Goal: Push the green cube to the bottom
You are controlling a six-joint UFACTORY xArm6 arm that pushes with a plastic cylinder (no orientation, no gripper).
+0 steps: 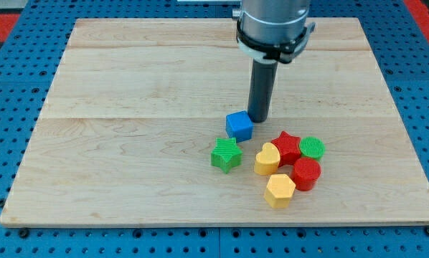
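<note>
My tip (258, 118) rests on the wooden board (128, 143) just right of and slightly above the blue cube (239, 125), touching or nearly touching its upper right side. A green star-shaped block (226, 154) lies just below the blue cube, a little to its left. A green round block (312, 147) lies further right, at the right end of the cluster. No cube-shaped green block shows.
To the right of the green star lie a yellow heart (267, 159), a red star (287, 147), a red cylinder (306, 173) and a yellow hexagon (280, 190), packed close together. A blue pegboard (13, 236) surrounds the board.
</note>
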